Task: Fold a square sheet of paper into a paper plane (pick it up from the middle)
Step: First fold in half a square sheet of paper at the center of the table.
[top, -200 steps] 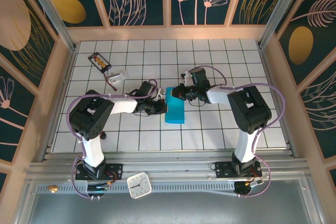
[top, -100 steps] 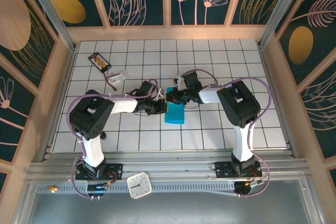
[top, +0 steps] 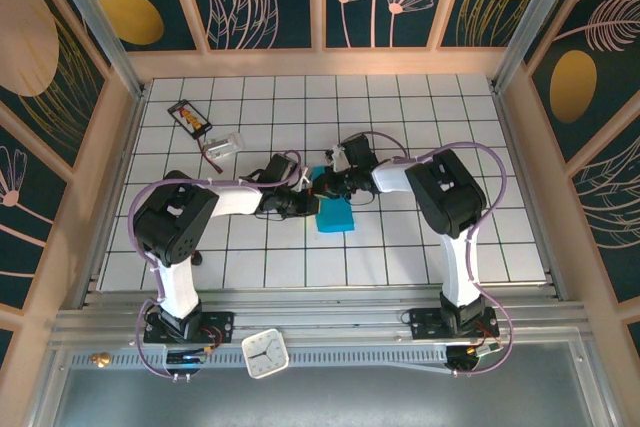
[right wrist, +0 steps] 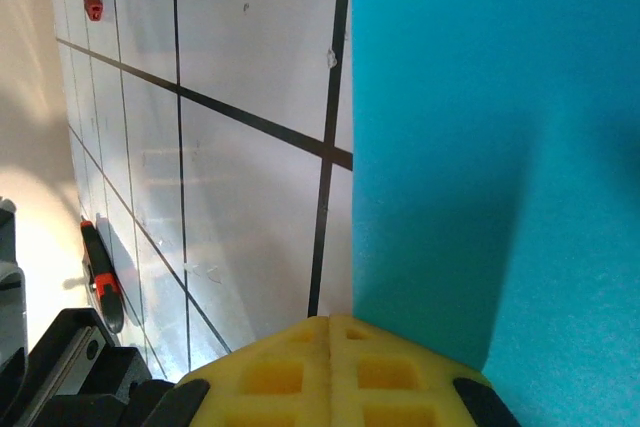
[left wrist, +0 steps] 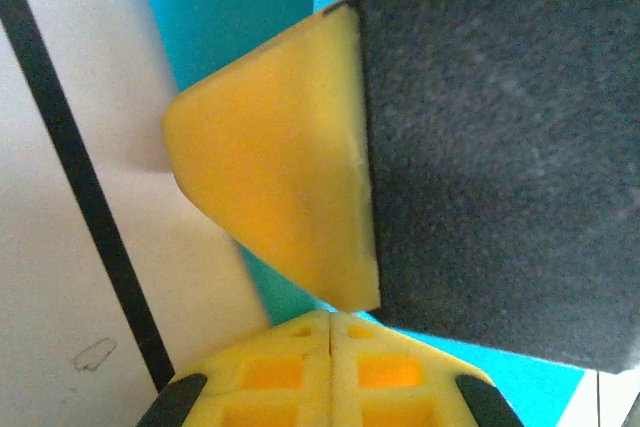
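Observation:
The square sheet of paper (top: 336, 215) lies folded into a narrow teal-blue strip on the tiles at mid-table. Its far end is hidden under the two grippers. My left gripper (top: 306, 205) is shut and touches the strip's left edge. In the left wrist view its yellow tips (left wrist: 331, 315) meet over the teal paper (left wrist: 230, 17), with the right arm's yellow-and-black finger (left wrist: 280, 187) just ahead. My right gripper (top: 320, 185) is shut over the strip's far left corner. The right wrist view has its closed tips (right wrist: 330, 320) at the paper's (right wrist: 500, 147) left edge.
A small black card with orange marks (top: 190, 117) and a clear part with a red cable (top: 225, 144) lie at the back left. A red-and-black tool (right wrist: 105, 287) lies left of the right gripper. A white clock (top: 265, 354) sits on the front rail. Wooden walls frame the table.
My right gripper has slid left across the strip's far end, close to the left gripper. Less of the paper shows now. The left arm has barely moved.

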Controlling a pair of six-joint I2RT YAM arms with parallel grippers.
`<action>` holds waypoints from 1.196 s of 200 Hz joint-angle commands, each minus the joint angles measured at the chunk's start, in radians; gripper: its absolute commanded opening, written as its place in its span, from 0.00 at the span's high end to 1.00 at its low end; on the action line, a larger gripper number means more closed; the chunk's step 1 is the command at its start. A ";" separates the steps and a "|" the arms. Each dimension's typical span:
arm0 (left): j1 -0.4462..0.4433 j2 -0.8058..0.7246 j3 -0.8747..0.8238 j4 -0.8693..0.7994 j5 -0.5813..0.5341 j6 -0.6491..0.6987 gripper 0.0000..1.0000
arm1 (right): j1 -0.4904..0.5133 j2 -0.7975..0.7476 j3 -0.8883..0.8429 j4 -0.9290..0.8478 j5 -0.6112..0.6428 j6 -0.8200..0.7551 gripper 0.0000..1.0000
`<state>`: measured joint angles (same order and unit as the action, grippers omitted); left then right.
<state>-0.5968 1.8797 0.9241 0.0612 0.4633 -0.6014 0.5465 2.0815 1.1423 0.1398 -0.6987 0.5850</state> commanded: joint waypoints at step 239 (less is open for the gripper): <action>-0.001 0.033 0.094 -0.192 -0.003 0.086 1.00 | -0.096 -0.022 -0.088 0.041 0.206 0.080 1.00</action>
<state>-0.5957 1.9026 1.0035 -0.0071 0.4110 -0.4812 0.4801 2.0682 1.1187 0.1894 -0.6239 0.6441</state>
